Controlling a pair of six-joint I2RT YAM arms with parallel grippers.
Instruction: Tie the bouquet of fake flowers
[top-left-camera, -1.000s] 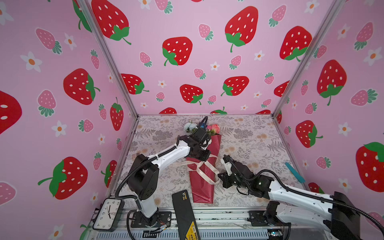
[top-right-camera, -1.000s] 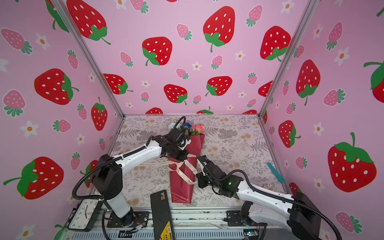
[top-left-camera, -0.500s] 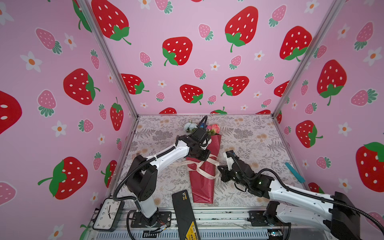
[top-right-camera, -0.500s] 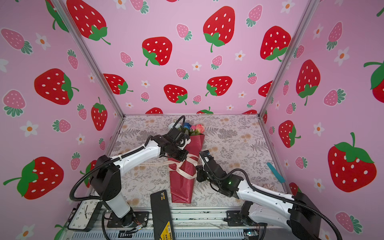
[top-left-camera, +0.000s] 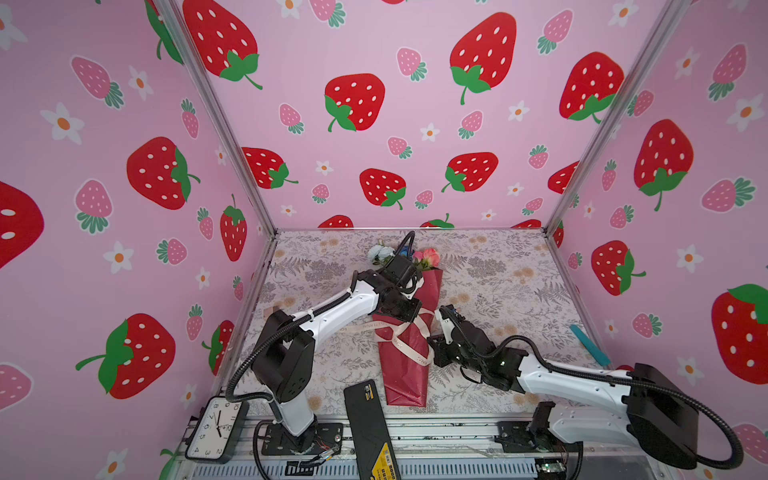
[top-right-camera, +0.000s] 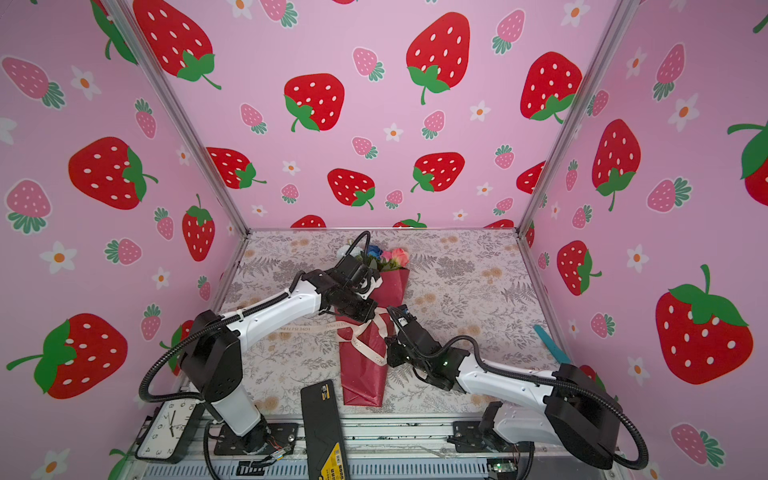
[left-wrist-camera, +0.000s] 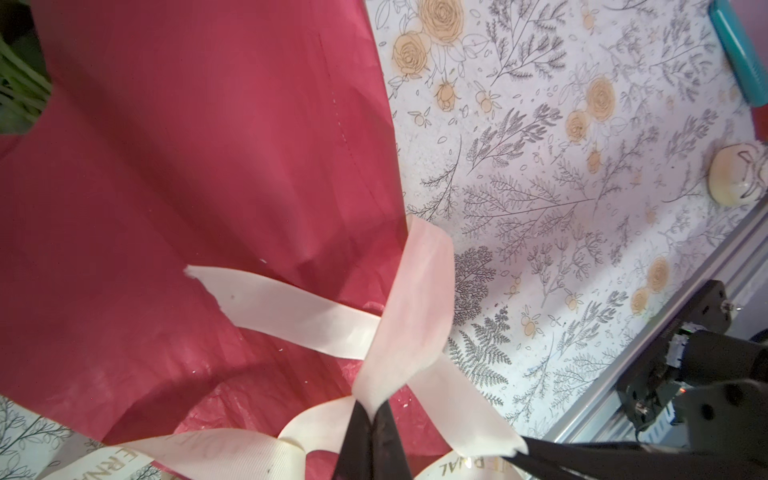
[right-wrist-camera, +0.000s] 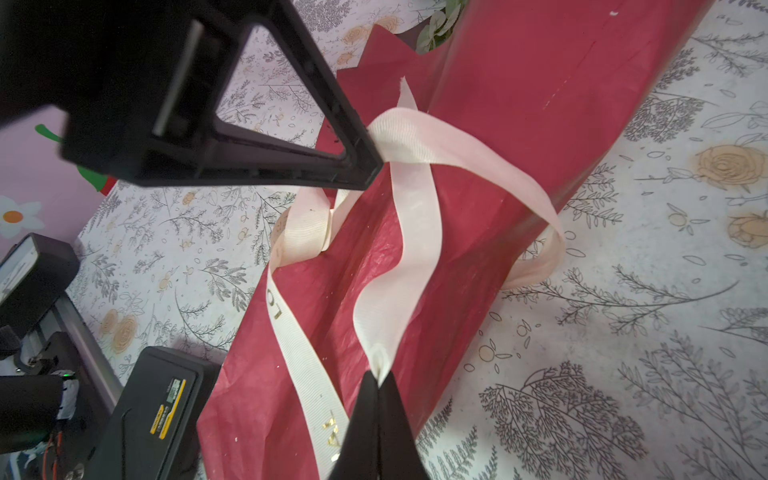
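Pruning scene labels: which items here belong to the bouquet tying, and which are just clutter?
In the job: bouquet of fake flowers, cream ribbon, left gripper and right gripper, both shut on the ribbon.
Lying about: clock, black case, teal strip, small cream round thing.

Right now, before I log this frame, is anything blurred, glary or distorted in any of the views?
In both top views, sharp and evenly lit, but wide-angle distortion splays the strawberry walls. In the left wrist view, the ribbon and bouquet wrapping look soft, the tablecloth crisp. In the right wrist view, the left end effector looms dark and soft.
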